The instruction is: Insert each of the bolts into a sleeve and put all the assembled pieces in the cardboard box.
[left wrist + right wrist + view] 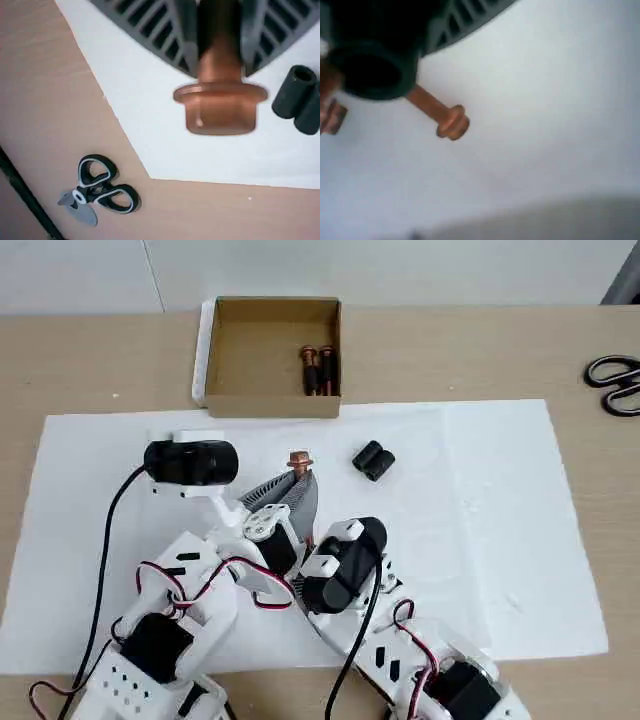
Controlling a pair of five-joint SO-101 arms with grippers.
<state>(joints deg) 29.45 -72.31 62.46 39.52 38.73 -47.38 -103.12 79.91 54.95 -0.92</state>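
One bolt (299, 459) is sitting clenched in the left claw (295, 482) over the white paper (480, 540). Its long axis is running from the claw toward the cardboard box (270, 406), flanged head leading and shank tail pointing back at the right arm (342, 562), which is sitting close behind. Whether that arm's claw is clenched or released I cannot tell. Two loose black sleeves (373, 461) are lying on the paper near the head, off to its right and apart from it. Two assembled pieces (318, 370) are resting in the box's right side on the wooden surface (100, 350).
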